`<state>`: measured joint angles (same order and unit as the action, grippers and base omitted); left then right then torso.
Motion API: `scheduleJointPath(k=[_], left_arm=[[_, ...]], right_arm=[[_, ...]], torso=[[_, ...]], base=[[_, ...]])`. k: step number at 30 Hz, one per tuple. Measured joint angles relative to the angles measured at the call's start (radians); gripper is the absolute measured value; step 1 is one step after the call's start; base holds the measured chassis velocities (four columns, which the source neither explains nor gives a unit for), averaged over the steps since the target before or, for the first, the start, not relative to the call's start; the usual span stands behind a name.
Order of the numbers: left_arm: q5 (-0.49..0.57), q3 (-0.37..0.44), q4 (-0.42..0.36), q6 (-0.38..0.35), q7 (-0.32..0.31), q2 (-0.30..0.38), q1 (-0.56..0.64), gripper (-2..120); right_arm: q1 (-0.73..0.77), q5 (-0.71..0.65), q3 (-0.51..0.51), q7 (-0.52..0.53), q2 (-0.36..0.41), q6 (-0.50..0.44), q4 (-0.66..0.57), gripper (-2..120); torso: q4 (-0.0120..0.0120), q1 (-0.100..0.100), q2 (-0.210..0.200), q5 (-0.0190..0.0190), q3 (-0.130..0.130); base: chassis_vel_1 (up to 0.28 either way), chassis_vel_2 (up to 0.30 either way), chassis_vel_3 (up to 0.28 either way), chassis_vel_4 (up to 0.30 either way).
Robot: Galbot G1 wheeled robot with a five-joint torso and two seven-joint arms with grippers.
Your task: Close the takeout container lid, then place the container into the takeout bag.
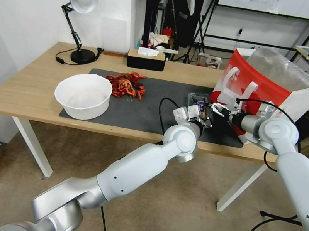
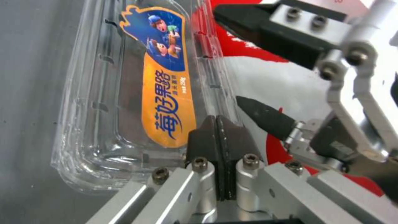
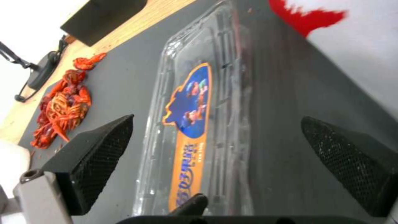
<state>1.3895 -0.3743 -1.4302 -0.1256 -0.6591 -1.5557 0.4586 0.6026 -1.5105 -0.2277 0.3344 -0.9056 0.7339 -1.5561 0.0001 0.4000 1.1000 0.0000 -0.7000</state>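
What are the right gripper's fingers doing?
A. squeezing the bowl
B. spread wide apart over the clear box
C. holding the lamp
B: the right gripper has its fingers spread wide on either side of the takeout container.

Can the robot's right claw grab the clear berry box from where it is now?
Probably yes. The right gripper is open, its fingers either side of the takeout container on the dark mat. Only the left gripper, shut at the box's edge, crowds it.
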Motion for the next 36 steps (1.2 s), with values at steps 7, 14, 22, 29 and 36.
scheduleJointPath(k=[7, 14, 22, 29, 36], left_arm=[[0.002, 0.0, -0.005, 0.002, 0.003, 0.005, 0.0, 0], [0.002, 0.002, -0.011, 0.004, 0.003, 0.008, 0.003, 0], [0.003, 0.002, -0.019, 0.006, 0.004, 0.014, 0.003, 0], [0.004, 0.001, -0.026, 0.007, 0.004, 0.017, 0.006, 0], [0.004, 0.003, -0.03, 0.009, 0.004, 0.018, 0.008, 0]], right_arm=[[-0.027, 0.004, 0.03, 0.003, -0.015, 0.0, 0.015, 100], [-0.06, 0.011, 0.06, -0.008, -0.022, 0.0, 0.056, 100], [-0.077, 0.034, 0.083, -0.007, -0.035, 0.0, 0.081, 100], [-0.093, 0.033, 0.097, -0.001, -0.05, 0.0, 0.103, 100], [-0.101, 0.034, 0.107, -0.001, -0.062, 0.0, 0.122, 100]], torso=[[0.0, 0.0, 0.0, -0.0001, 0.0], [-0.0001, 0.0, 0.0, -0.0001, 0.0], [-0.0001, 0.0, 0.0, -0.0001, 0.0], [-0.0001, 0.0, 0.0, -0.0001, 0.0], [-0.0001, 0.0, 0.0, -0.0001, 0.0]], base=[[0.0, 0.0, 0.0, 0.0], [0.0, 0.0, 0.0, 0.0], [0.0, 0.0, 0.0, 0.0], [0.0, 0.0, 0.0, 0.0], [0.0, 0.0, 0.0, 0.0]])
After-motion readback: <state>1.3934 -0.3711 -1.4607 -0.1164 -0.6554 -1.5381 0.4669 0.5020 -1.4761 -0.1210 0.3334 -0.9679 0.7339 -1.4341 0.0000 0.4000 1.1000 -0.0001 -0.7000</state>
